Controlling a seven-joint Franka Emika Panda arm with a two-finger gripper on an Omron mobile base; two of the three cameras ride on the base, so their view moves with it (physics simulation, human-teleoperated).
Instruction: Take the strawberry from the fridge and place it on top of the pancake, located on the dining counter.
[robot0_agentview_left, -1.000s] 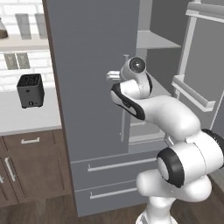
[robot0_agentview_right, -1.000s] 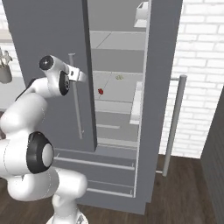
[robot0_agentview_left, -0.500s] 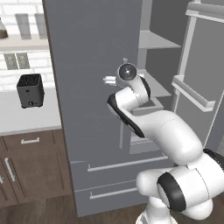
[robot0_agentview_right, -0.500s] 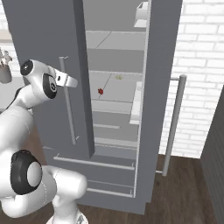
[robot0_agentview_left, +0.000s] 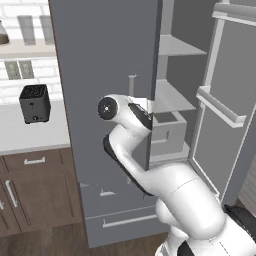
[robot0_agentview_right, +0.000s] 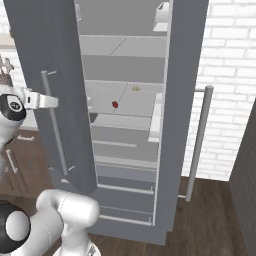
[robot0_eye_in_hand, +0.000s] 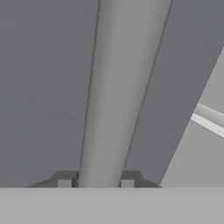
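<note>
The fridge (robot0_agentview_right: 125, 60) stands with both doors open. My gripper (robot0_eye_in_hand: 96, 179) is shut on the left door's long vertical handle (robot0_eye_in_hand: 118, 87), which runs up between the two fingertips. From the right base, the gripper (robot0_agentview_right: 53, 101) grips that handle (robot0_agentview_right: 56, 135) near its upper end. The strawberry (robot0_agentview_right: 115, 104), tiny and red, lies on a pale middle shelf inside, well to the right of the gripper. The pancake and the dining counter are out of view.
The right door (robot0_agentview_left: 225, 105) with its inner racks stands open at the right, its bar handle (robot0_agentview_right: 197, 142) before a white brick wall. A pale speck (robot0_agentview_right: 136, 88) lies behind the strawberry. Drawers (robot0_agentview_right: 125, 197) sit below. A black toaster (robot0_agentview_left: 35, 103) stands on the left counter.
The left fridge door has swung wider open, and my arm has gone left with its handle. The strawberry has not moved.
</note>
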